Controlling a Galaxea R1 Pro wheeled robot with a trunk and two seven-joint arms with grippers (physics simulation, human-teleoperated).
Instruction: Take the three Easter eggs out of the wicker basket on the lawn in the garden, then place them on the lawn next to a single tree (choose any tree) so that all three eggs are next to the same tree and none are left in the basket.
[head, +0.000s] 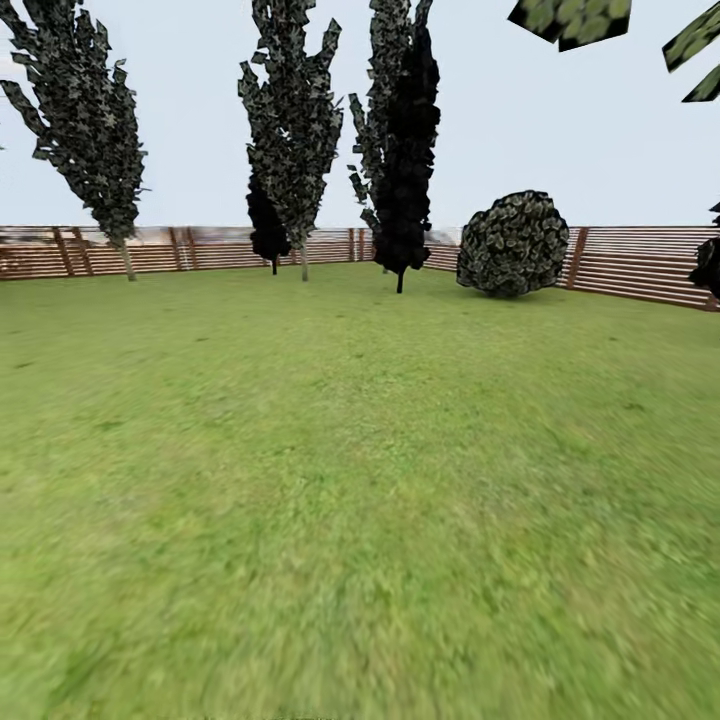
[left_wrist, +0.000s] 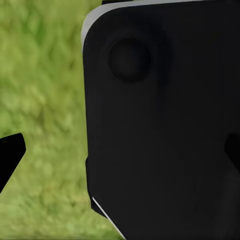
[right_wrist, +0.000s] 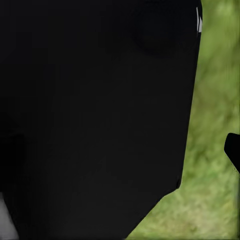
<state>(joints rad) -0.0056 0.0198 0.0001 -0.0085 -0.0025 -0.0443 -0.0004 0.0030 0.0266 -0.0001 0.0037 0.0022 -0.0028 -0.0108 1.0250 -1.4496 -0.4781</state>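
Head view: open lawn (head: 360, 480) runs to a slatted fence (head: 640, 262), dark narrow trees (head: 400, 140) and a round bush (head: 513, 243). Wrist views: black robot body over grass; whether either claw is open or closed cannot be told.

Left wrist camera: a large black body panel (left_wrist: 165, 125) with a rounded corner and a round recess near its upper part covers the right two-thirds of the frame. One dark fingertip (left_wrist: 11, 152) of the left gripper enters at the left edge, another at the right edge; jaw state not readable. Right wrist camera: a black panel (right_wrist: 95, 115) covers the left and centre; one dark fingertip (right_wrist: 233, 149) at the right edge.
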